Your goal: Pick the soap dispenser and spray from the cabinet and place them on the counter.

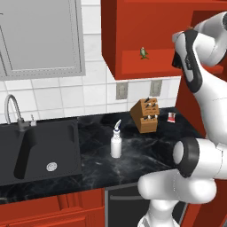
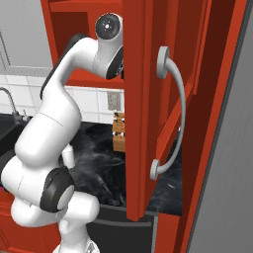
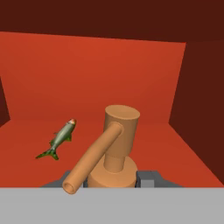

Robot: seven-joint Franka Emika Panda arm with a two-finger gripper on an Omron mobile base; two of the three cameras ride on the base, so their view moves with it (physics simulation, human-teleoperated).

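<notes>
Second pick in progress: inside the cabinet (image 3: 87, 74), the soap dispenser (image 3: 114, 151) stands between the jaws, pump top rising just ahead; whether they clench it cannot be told. The spray (image 1: 116, 141) already stands on the counter (image 1: 146, 153). Next move, by judgement: confirm the grip, lift, withdraw clear of the small fish figure (image 3: 59, 139) beside the jaws.

Even, flat rendered light with no visible lamp, moderately bright. The counter (image 1: 146, 146) carries soft grey sheen around the spray (image 1: 116, 142), whose shadow is faint. The cabinet (image 3: 87, 65) interior darkens toward 12 and 3 o'clock. All views are slightly soft and low-resolution; no edge distortion.
</notes>
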